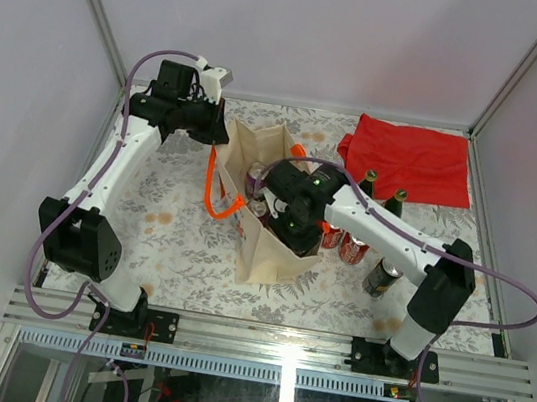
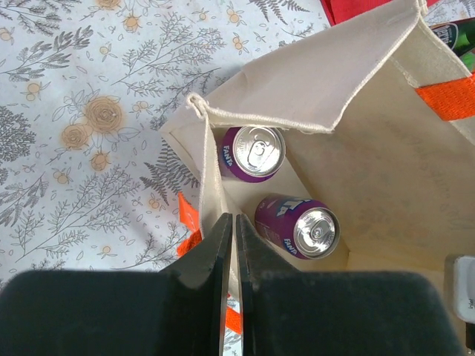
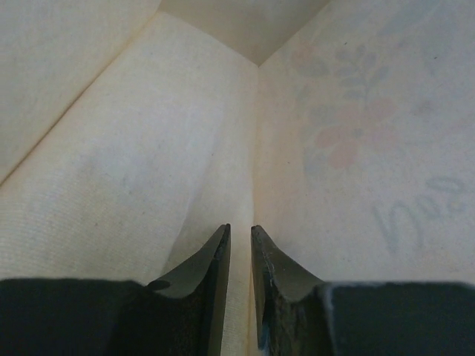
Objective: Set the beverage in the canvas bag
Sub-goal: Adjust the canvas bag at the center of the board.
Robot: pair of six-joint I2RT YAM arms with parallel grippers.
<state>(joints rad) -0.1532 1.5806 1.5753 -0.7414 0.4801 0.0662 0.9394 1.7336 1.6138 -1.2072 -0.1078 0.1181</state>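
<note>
Beyond left hand (image 2: 234,222), purple can (image 2: 298,226) seemingly leans inside canvas bag (image 2: 371,156).

From above, the canvas bag (image 1: 275,258) hides the right tool (image 3: 239,230).

- Top external: high at 6 o'clock, overlooking the floral-print desk (image 1: 172,237).
- Left wrist: close above the beige orange-handled canvas tote (image 2: 386,148), facing in.
- Right wrist: inside that tote, facing its walls.

top: we are getting bright, even overhead light, soft shadows | left wrist: glare is flaring off the purple cans (image 2: 317,228) | right wrist: dimmer, warm cast, fingers (image 3: 210,293) blurring
</note>
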